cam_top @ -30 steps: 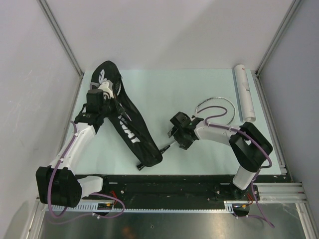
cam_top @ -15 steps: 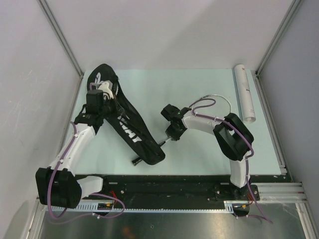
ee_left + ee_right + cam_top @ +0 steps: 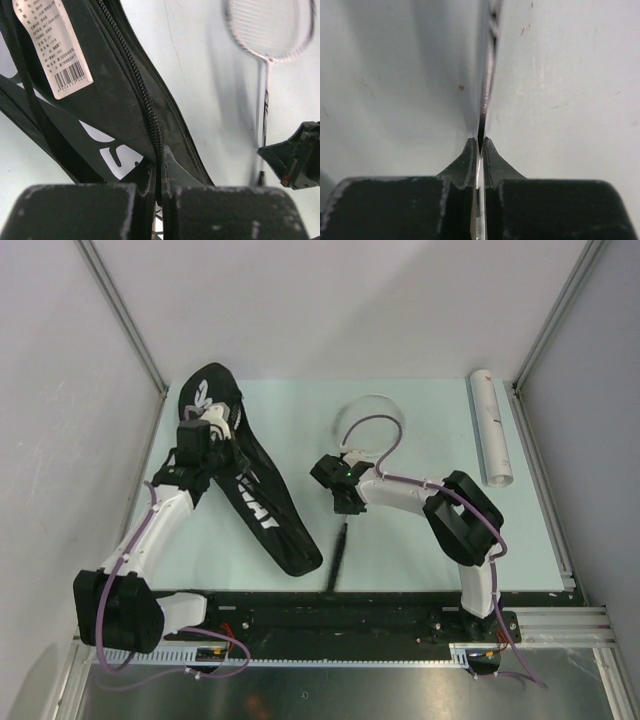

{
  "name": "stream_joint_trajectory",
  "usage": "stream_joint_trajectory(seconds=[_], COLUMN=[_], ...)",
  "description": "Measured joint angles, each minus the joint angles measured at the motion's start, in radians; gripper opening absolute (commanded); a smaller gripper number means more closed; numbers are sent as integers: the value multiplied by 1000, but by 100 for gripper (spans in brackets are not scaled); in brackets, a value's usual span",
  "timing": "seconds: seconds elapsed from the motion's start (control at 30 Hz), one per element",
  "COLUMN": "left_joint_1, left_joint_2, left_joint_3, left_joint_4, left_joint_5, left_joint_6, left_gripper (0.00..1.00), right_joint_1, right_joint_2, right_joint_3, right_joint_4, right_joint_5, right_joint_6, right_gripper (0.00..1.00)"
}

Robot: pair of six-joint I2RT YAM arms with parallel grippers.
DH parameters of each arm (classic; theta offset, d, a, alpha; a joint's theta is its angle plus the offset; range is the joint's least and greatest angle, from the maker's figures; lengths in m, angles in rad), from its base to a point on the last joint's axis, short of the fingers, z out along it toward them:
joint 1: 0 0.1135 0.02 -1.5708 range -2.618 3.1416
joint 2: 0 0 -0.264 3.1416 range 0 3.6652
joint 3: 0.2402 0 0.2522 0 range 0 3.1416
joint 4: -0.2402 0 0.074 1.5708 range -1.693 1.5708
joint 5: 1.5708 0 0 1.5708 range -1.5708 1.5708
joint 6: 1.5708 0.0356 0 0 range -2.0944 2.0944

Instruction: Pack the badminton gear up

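The long black racket bag lies slantwise on the left of the table, its zip edge open. My left gripper is shut on the bag's edge beside the zip. A silver-white racket lies mid-table with its head at the far end and its black handle toward the near edge. My right gripper is shut on the racket's thin shaft, just above the table. The white tube lies at the far right.
A white barcode label hangs on the bag. The right gripper's body shows at the edge of the left wrist view. Grey walls and metal posts bound the table on three sides.
The right gripper has shut on the racket's shaft. The racket has swung round: its head moved from the right to the far middle, and its handle moved away from the bag's end.
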Motion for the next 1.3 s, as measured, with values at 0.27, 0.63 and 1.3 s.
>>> stream_joint_trajectory(seconds=[0.27, 0.63, 1.3], left_joint_1=[-54, -82, -56], left_joint_2=[179, 293, 372], left_joint_3=[69, 158, 192], left_joint_4=[-8, -16, -19], left_joint_5=[-10, -24, 56], left_joint_6=[28, 88, 138], left_gripper=[0, 0, 0], right_joint_1=[7, -116, 71], right_joint_2=[-105, -221, -618], right_joint_3=[-23, -49, -406], right_joint_4=[-5, 74, 154], right_joint_5=[60, -72, 79], right_joint_6=[-526, -707, -650], right_gripper=[0, 0, 0])
